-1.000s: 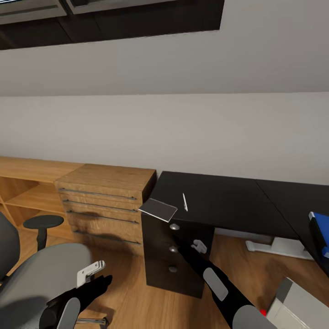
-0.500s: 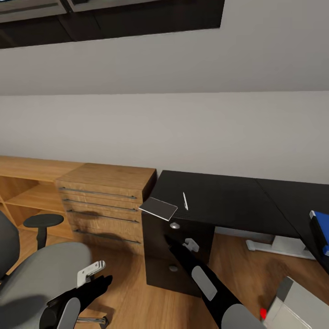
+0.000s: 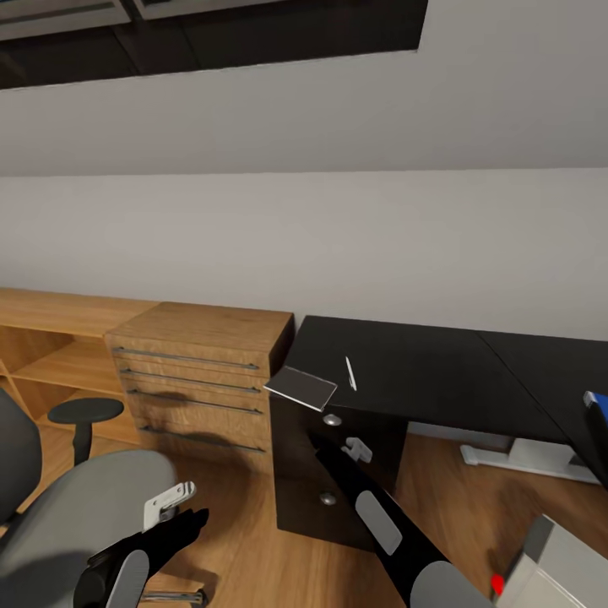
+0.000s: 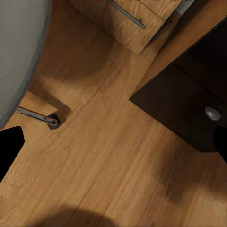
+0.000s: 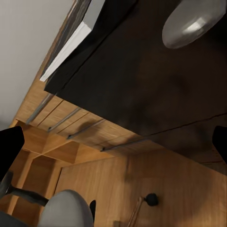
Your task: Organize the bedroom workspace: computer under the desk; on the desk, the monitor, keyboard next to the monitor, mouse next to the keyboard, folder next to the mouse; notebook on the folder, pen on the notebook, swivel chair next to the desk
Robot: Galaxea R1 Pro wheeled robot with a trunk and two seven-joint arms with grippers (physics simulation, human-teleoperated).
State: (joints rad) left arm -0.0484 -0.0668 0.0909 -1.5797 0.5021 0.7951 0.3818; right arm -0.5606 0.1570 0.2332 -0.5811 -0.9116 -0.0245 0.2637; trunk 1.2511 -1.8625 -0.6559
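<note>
The black-topped desk point(image 3: 422, 363) stands against the wall. The grey notebook point(image 3: 300, 388) lies at its left front corner and juts over the edge. The white pen point(image 3: 350, 373) lies just right of it. The blue folder point(image 3: 598, 402) shows at the right edge of the head view. The grey computer point(image 3: 553, 566) with its red light is on the floor at the lower right. The swivel chair point(image 3: 76, 507) is at the lower left. My right gripper point(image 3: 319, 446) is open in front of the desk's drawers, below the notebook. My left gripper point(image 3: 187, 519) is open beside the chair seat.
A light wooden drawer cabinet point(image 3: 203, 371) adjoins the desk's left side, with open wooden shelving point(image 3: 51, 355) beyond it. The desk's dark drawer unit has round knobs point(image 5: 194, 21). A chair caster point(image 4: 52, 122) rests on the wooden floor point(image 4: 113, 156).
The head view has shifted slightly, sliding the scene right. My right arm has swung left and closer to the drawer unit. The left arm has stayed put.
</note>
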